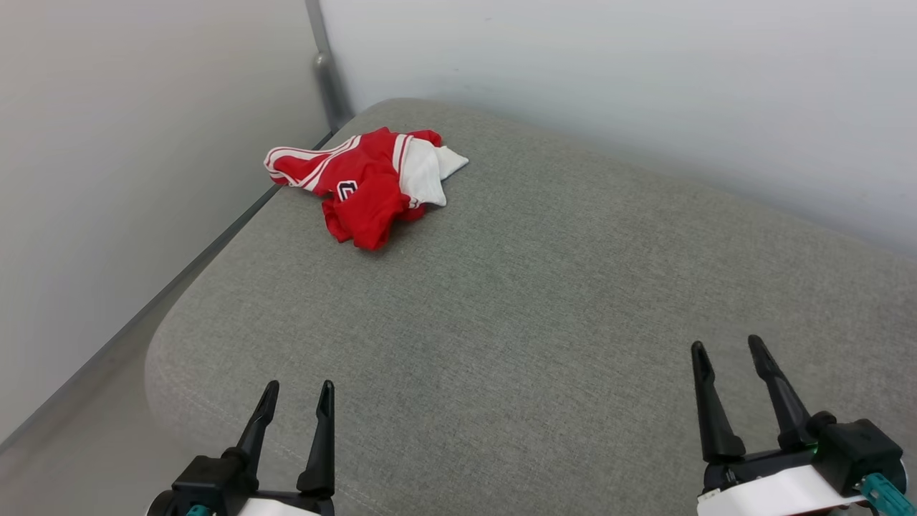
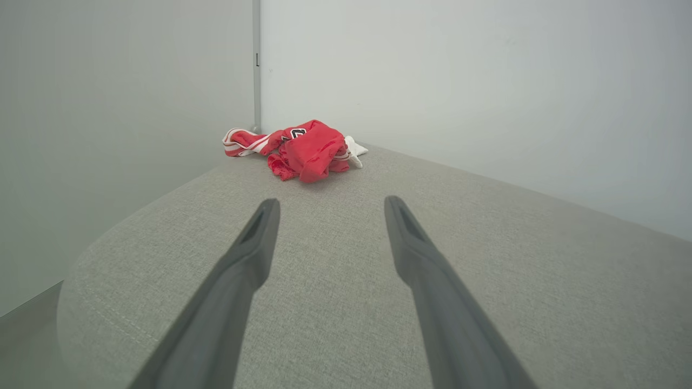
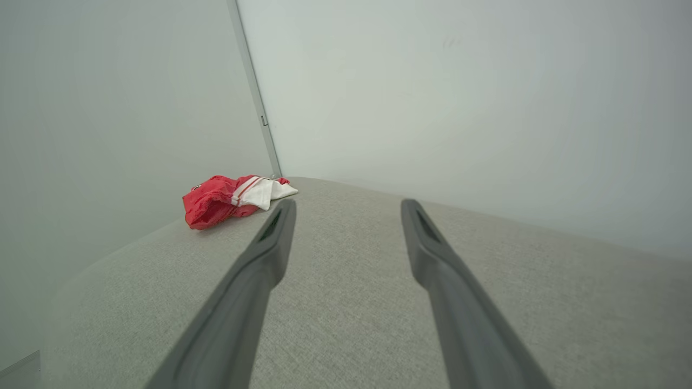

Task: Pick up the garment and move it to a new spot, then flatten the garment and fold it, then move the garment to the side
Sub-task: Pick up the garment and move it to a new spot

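Note:
The garment (image 1: pixel 365 183) lies crumpled in a heap at the far left corner of the grey cushion (image 1: pixel 544 287): red cloth, white sleeve, striped trim, a bit of black lettering showing. My left gripper (image 1: pixel 299 388) hovers open over the near left edge of the cushion, far short of the heap. At the near right my right gripper (image 1: pixel 728 345) is open too, with nothing between its fingers. The left wrist view has the garment (image 2: pixel 303 148) straight ahead beyond my left gripper (image 2: pixel 328 201). In the right wrist view the garment (image 3: pixel 230 199) sits ahead and to the left of my right gripper (image 3: pixel 347 203).
Pale walls (image 1: pixel 645 86) close in behind and to the left of the cushion, meeting at a grey corner post (image 1: pixel 328 72). A strip of floor (image 1: pixel 93 401) runs along the cushion's left edge. The cushion's fabric stretches bare between the grippers and the heap.

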### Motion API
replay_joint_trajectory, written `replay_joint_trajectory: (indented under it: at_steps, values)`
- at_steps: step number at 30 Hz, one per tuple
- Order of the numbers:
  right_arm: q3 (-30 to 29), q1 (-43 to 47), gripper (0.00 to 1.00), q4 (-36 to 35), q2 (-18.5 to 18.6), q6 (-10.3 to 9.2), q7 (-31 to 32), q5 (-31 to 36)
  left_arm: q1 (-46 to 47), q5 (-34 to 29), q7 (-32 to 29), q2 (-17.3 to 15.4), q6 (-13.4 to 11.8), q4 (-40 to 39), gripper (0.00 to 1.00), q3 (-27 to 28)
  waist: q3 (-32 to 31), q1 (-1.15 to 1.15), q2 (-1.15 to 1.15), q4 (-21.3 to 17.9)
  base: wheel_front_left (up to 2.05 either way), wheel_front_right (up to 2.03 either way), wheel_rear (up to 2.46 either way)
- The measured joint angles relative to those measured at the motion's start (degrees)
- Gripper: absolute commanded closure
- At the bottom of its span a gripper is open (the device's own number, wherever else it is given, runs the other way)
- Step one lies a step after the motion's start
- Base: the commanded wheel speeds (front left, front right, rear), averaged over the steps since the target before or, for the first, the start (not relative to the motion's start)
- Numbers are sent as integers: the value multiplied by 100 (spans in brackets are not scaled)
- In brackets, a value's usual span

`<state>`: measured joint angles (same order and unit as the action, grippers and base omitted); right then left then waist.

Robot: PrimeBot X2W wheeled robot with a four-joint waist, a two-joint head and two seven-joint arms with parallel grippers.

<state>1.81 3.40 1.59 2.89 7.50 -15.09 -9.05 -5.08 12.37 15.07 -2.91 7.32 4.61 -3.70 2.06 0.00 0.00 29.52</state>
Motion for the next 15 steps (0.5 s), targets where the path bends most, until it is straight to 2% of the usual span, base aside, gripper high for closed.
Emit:
replay_joint_trajectory:
  at_steps: [15]
  values:
    - [110, -70, 0, 51, -1, 0, 0, 45, -92, 7, 0, -1, -35, -30, 0, 60, 36, 0, 0, 56, 0, 0, 0]
